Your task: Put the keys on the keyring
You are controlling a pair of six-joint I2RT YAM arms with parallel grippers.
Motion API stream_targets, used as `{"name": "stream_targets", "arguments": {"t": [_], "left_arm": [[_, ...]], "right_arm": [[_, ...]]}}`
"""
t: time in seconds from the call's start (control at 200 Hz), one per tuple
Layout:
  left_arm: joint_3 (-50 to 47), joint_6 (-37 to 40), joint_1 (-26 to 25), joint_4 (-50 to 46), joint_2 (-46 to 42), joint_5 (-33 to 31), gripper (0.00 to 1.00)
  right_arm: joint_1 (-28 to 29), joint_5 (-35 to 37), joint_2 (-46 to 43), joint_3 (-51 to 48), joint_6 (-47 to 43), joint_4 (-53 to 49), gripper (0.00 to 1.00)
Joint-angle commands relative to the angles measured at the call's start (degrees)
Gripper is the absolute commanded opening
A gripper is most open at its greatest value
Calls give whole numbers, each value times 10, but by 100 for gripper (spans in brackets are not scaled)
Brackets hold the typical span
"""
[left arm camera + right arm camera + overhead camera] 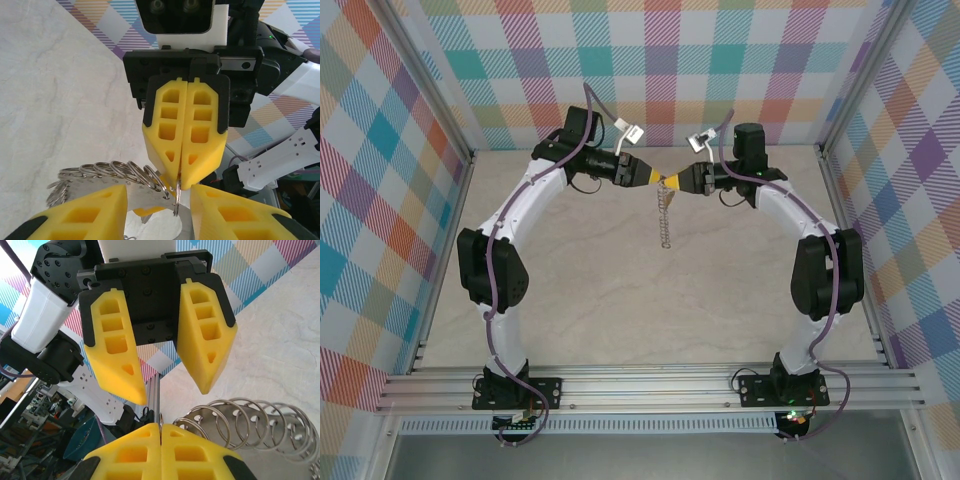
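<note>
Right gripper pinches keyring at top; long axis hangs straight below its fingertips; left gripper stands parted.

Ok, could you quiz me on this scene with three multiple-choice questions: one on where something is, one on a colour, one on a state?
1. Where is the keyring?
A) hanging between the two grippers
B) lying flat by the arm bases
C) hooked on the back wall

2. What colour are the fingers?
A) red
B) yellow
C) green

3. How is the right gripper?
A) wide open
B) shut on the keyring
C) resting on the table

Answers:
1 A: the top view shows it dangling where the grippers meet.
2 B: they are yellow in both wrist views.
3 B: its fingers press together on a ring, while the left gripper stands open.
</note>
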Motion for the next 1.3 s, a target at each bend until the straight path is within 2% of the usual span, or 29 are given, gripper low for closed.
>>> {"name": "stream_targets", "arguments": {"t": [0.0,0.53,0.97,1.185,1.295], "left_arm": [[19,10,-5,-9,4,25,38],[21,22,-6,-22,14,40,37],[25,43,-11,-38,15,80,35],[32,48,-14,-44,16,88,24],[34,60,-17,-58,17,89,24]], "right_arm": [[5,-26,-15,-5,-4,24,0],[5,-22,-28,-16,18,60,0],[5,-20,-28,-20,50,98,0],[5,-16,-34,-26,54,104,0],[5,-14,-37,-30,57,108,0]]}}
